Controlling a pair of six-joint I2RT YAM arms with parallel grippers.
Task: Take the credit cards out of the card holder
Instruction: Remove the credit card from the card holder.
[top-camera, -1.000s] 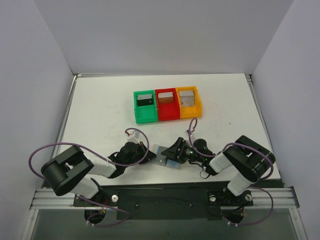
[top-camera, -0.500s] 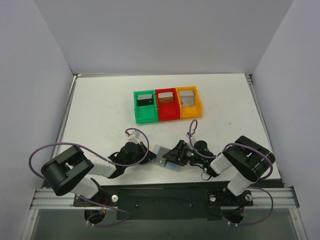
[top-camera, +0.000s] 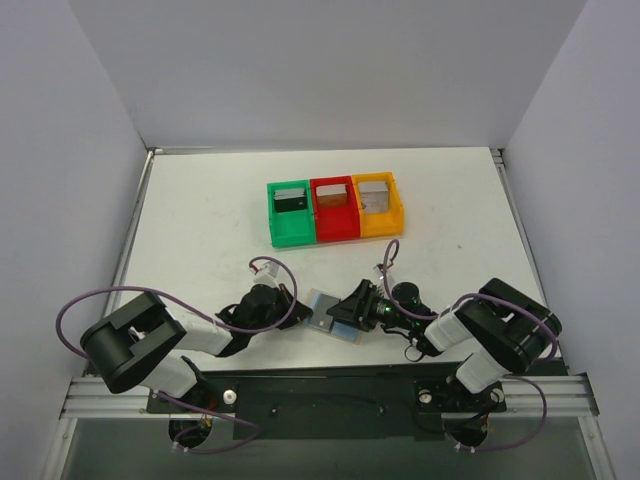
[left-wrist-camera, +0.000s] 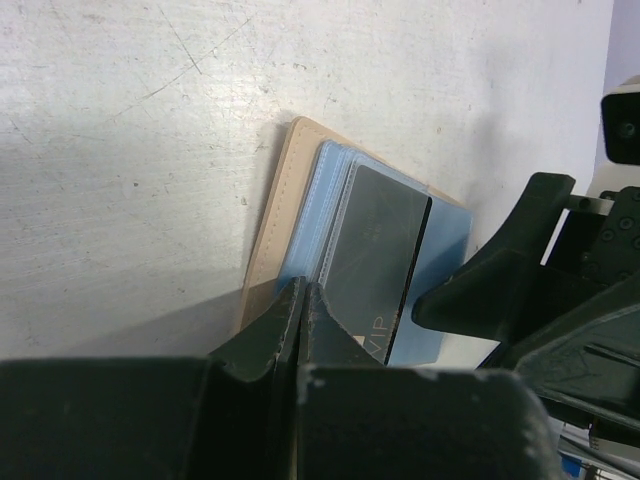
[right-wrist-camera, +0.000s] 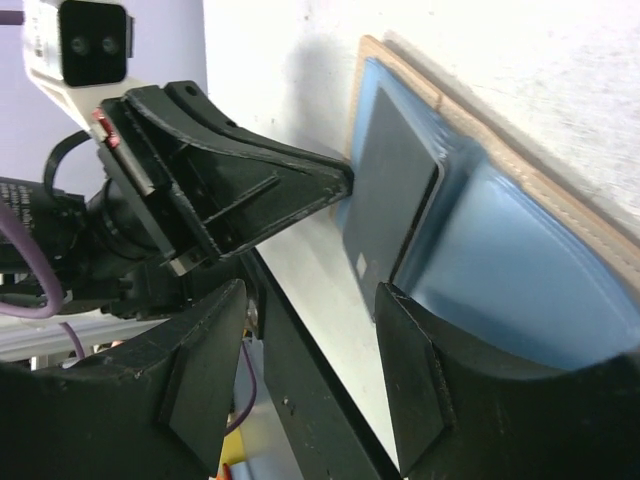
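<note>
**Bench** (top-camera: 200, 220): white, carrying everything listed below.

**Left arm** (top-camera: 150, 340) and **right arm** (top-camera: 500, 335): both are reaching inward and low over the near middle of the bench, meeting from opposite sides.

**Bins**: a green bin (top-camera: 293, 238), a red bin (top-camera: 337, 231) and an orange bin (top-camera: 381, 225) are standing touching in a row, well apart from the arms. Each is holding one card upright at its far end: dark (top-camera: 290, 197), brownish (top-camera: 332, 194) and grey (top-camera: 373, 194).

**Card holder** (left-wrist-camera: 270, 230): tan border with bluish pockets, lying open and flat on the bench between the two end effectors.

**Credit card** (left-wrist-camera: 375, 260): dark, sitting in the holder's pocket with one end sticking out past the pocket's edge.

**Left end effector** (left-wrist-camera: 303, 300): its fingers are pressed together with nothing between them, and the tip is bearing on the holder's near edge, just beside the dark card.

**Right end effector** (right-wrist-camera: 310, 370): its fingers are standing spread and pinching nothing. One finger (right-wrist-camera: 420, 370) is hovering at the corner of the dark card, over the blue pocket; whether it is touching cannot be told.
</note>
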